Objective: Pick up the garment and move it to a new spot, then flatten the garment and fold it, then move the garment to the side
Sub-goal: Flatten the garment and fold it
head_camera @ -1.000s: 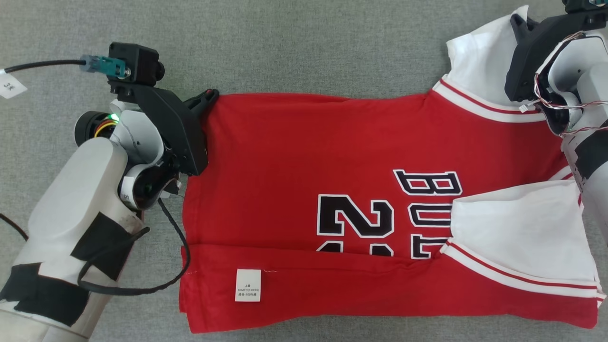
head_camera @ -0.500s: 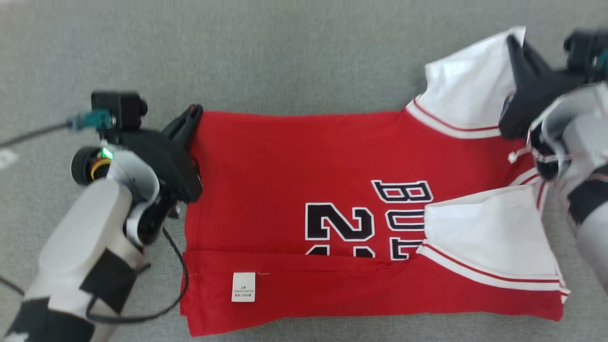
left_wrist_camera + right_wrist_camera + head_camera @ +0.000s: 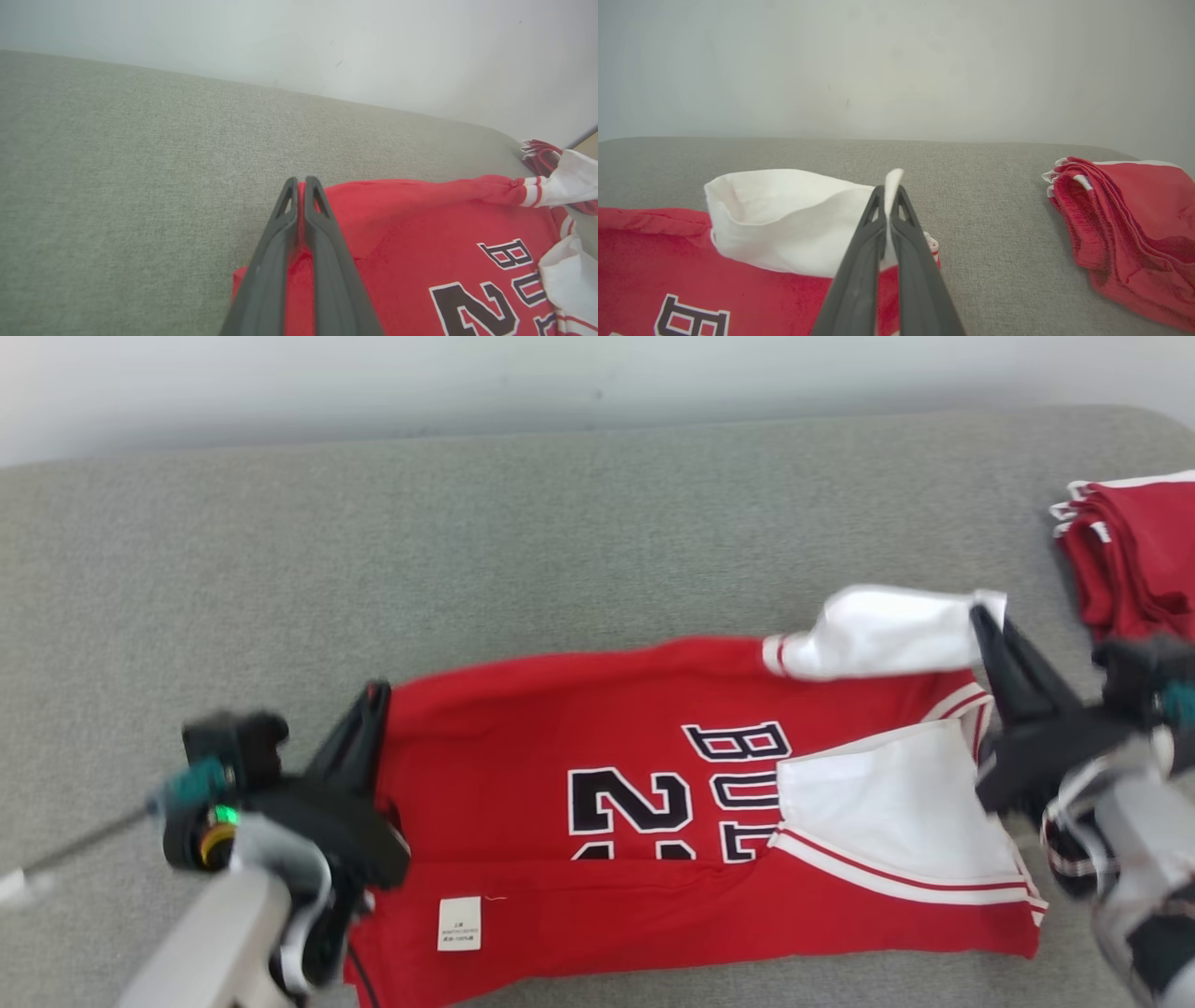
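Far edge now raised, left gripper (image 3: 374, 694) pinching jersey (image 3: 523, 728) hem, right gripper (image 3: 982, 612) pinching sleeve (image 3: 878, 633); near fold done, far pending

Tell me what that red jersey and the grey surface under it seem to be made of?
The red jersey: likely a soft knit cloth, matte; it drapes and creases, and its face looks slightly fuzzy up close. Fibre cannot be told.
The grey surface: seems woven upholstery cloth, matte, with a fine speckled weave; perhaps padded, given its rounded corner.
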